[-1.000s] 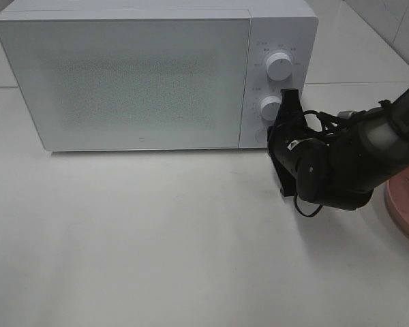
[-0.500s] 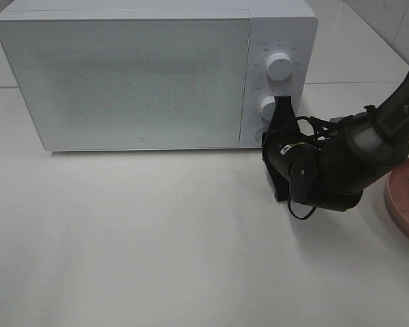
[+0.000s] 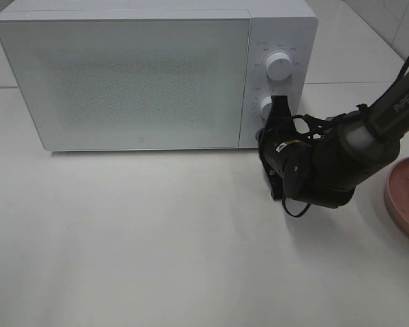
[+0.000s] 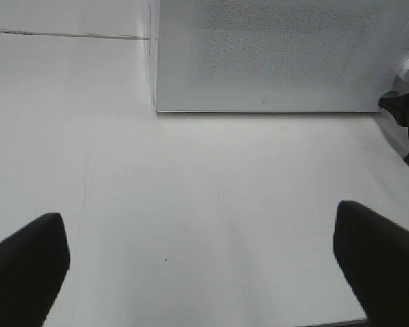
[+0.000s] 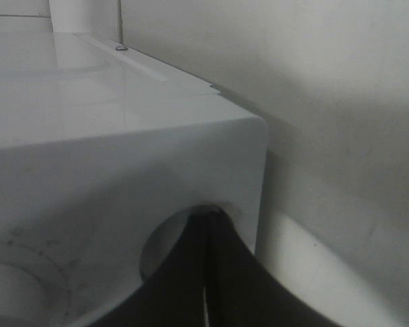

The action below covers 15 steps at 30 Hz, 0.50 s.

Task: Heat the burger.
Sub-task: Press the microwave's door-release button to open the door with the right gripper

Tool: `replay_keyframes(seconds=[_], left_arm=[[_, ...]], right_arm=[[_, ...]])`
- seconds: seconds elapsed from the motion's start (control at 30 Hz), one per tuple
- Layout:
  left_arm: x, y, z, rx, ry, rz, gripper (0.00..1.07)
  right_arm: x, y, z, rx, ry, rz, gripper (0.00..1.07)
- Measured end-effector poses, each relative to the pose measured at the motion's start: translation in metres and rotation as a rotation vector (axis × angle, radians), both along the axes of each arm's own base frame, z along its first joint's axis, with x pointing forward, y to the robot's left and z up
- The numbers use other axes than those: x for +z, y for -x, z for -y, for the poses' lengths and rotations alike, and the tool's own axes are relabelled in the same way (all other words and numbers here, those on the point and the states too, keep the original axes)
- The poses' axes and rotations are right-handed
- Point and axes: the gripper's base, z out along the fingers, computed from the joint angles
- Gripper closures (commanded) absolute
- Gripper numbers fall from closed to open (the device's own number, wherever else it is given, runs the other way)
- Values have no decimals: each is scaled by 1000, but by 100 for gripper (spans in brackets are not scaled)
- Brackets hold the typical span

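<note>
The right pincer [image 3: 280,103] is pressing its tips, jaws together, against the lower knob [image 3: 266,107] of the shut microwave [image 3: 143,75]. The left pincer [image 4: 201,255] is hanging spread wide over the tabletop [image 3: 157,238], gripping nothing. The burger is showing in no view, so its place relative to either pincer cannot be told.

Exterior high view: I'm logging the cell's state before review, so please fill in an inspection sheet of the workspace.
Surface: white matte tabletop, faint marks only.
Job's things: burger not seen; white boxy microwave, door shut.
Clutter: pink round plate, cut off at the right edge.
Grippers: left gripper open above the tabletop; right gripper shut, tips at the microwave's control panel.
Cables: black cable loops at the right arm's wrist.
Surroundings: pale tiled wall behind.
</note>
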Motion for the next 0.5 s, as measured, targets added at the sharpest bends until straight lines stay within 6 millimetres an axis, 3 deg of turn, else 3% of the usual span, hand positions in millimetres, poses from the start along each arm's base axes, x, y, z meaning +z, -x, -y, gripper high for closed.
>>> replay_keyframes(seconds=[0.5], left_arm=[[0,0,0,0,0,0,9]], right_arm=[[1,-9,-6,-33,16,36,107]])
